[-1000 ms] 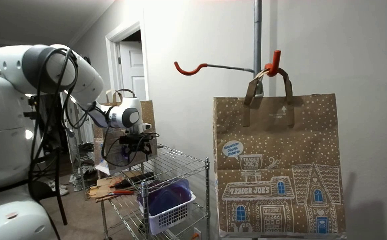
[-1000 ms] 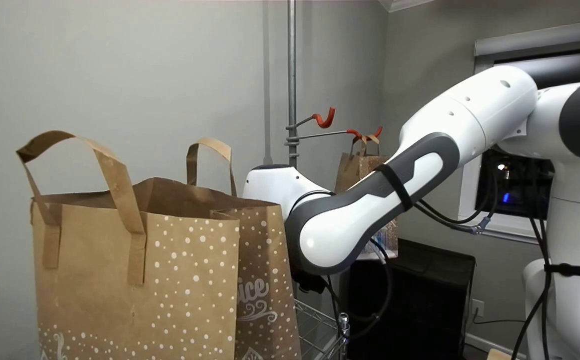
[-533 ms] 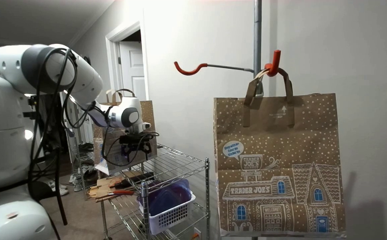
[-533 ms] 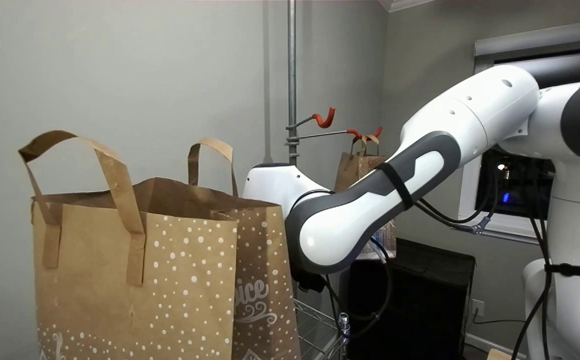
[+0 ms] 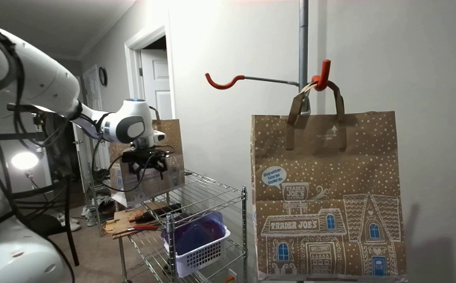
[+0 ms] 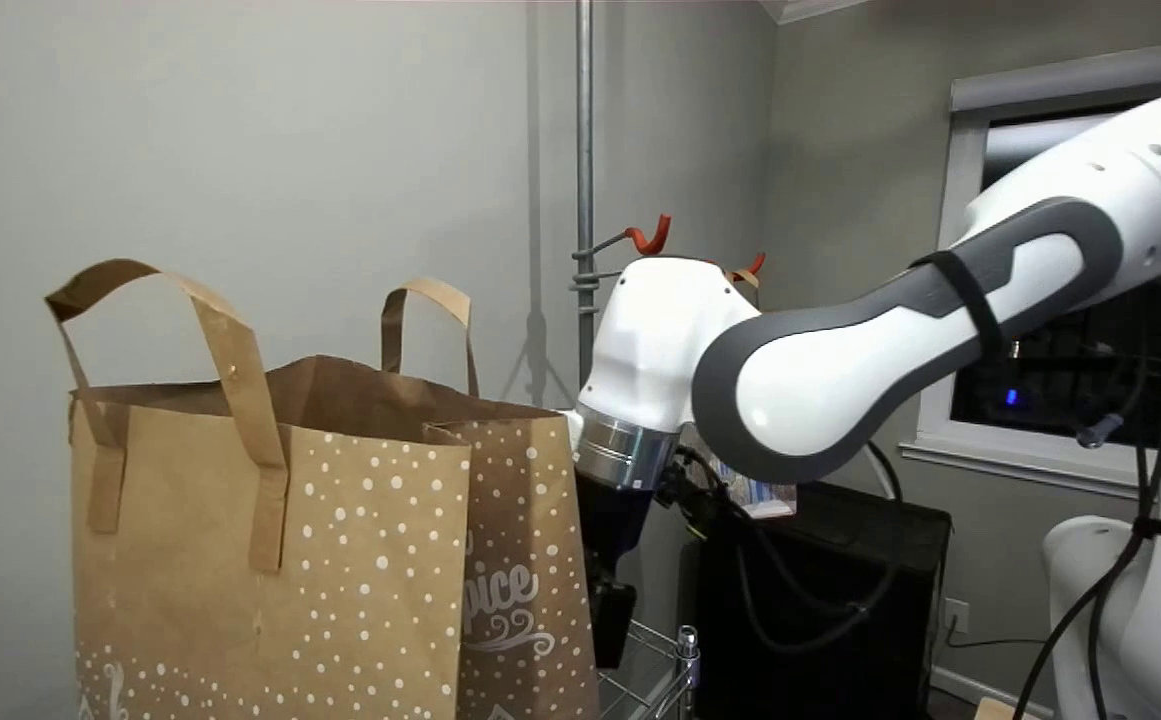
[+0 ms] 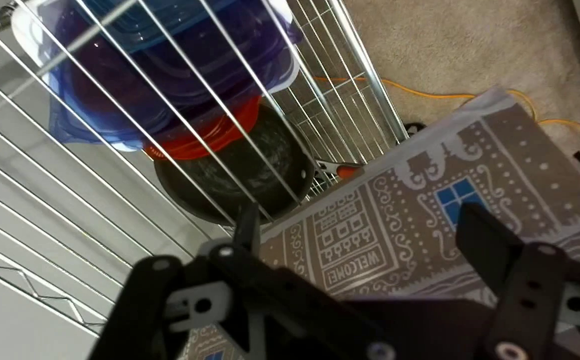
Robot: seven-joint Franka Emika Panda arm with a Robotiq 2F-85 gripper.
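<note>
Claw (image 7: 360, 217) spread wide, nothing in its grasp, near a printed paper bag (image 7: 409, 227)

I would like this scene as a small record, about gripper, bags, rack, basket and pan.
gripper: open, holding nothing; contact with near bag unclear
near bag: brown paper, upright, open-topped
hanging bag: brown paper, hangs from a red hook
rack: wire shelves
basket: white, in the rack, purple plastic inside
pan: dark, round, seen through the rack's wires
</note>
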